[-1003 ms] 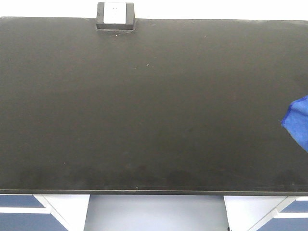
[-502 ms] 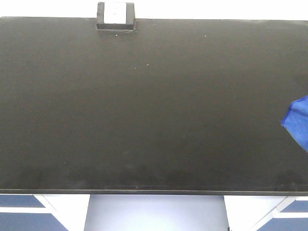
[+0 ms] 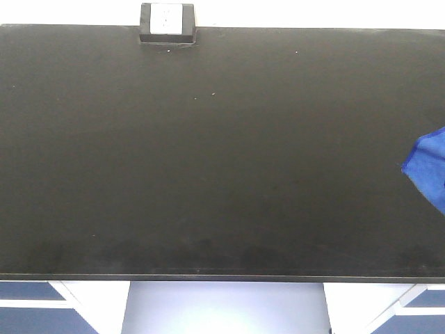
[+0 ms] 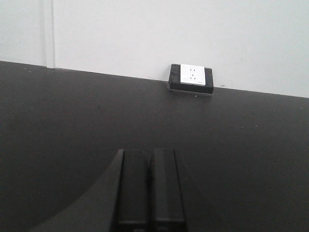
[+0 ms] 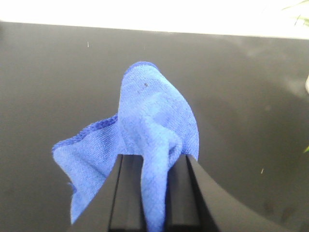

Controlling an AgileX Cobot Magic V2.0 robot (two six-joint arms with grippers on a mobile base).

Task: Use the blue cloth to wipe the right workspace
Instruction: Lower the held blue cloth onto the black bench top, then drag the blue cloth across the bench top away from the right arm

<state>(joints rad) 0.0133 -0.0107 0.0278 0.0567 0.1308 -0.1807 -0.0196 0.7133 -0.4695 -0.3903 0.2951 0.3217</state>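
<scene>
- Exterior front view: looks down on a wide black bench [image 3: 208, 174] filling most of the frame. Catches the blue cloth [image 3: 427, 165] at the middle of the right edge, cut off by the frame border; cannot tell whether it touches the surface. Puts a dark socket box [image 3: 167, 24] with a white face at the top edge, left of centre. Shows blue cabinet fronts [image 3: 28, 313] in the bottom corners.
- Left wrist view: shows the left end effector [image 4: 148, 157] at bottom centre, clenched, with fingers pressed flat together over bare bench. Places the socket box above and right of centre, against a white wall [image 4: 145, 34].
- Right wrist view: shows the right end effector [image 5: 153, 162] at bottom centre, grasping the blue cloth by a fold pinched between the fingers. Has the cloth bunched up toward frame centre and draped to the lower left over the dark bench.
</scene>
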